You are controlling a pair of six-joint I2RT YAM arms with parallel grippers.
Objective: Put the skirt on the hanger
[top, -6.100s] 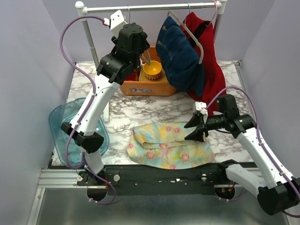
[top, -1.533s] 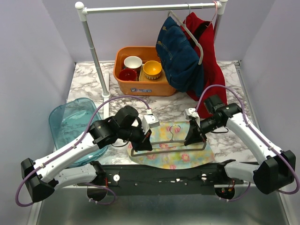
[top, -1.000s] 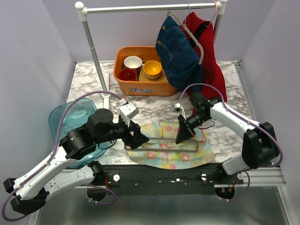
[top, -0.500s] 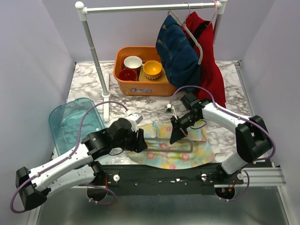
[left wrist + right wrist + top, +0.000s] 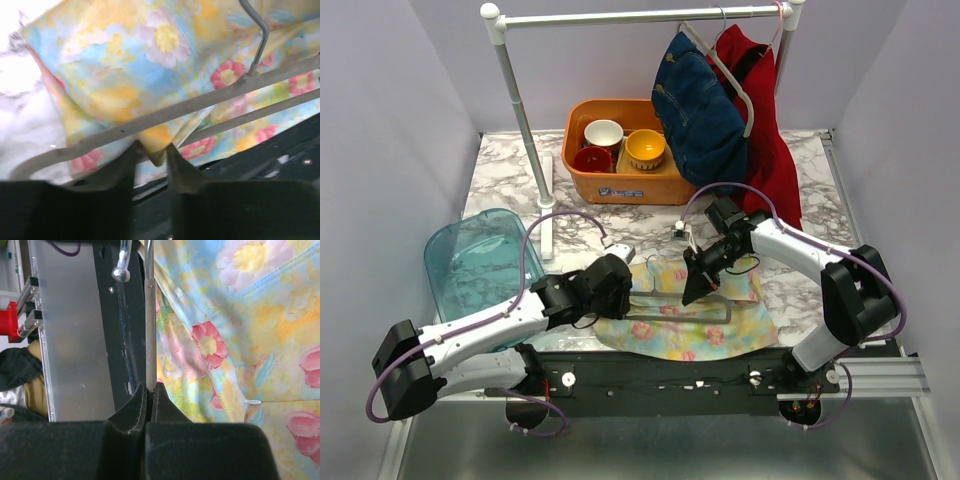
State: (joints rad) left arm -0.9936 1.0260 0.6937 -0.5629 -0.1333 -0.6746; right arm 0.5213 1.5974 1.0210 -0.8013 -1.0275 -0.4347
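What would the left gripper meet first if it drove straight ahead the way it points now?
The skirt: a fold of it sits between the fingers of the left gripper. Just beyond, a bar of the hanger crosses the path, though its depth is unclear.

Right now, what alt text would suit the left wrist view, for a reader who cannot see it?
The left gripper pinches a fold of the floral skirt between its dark fingertips. The grey hanger lies slantwise across the fabric just above, wire hook at upper right; marble table shows at left.
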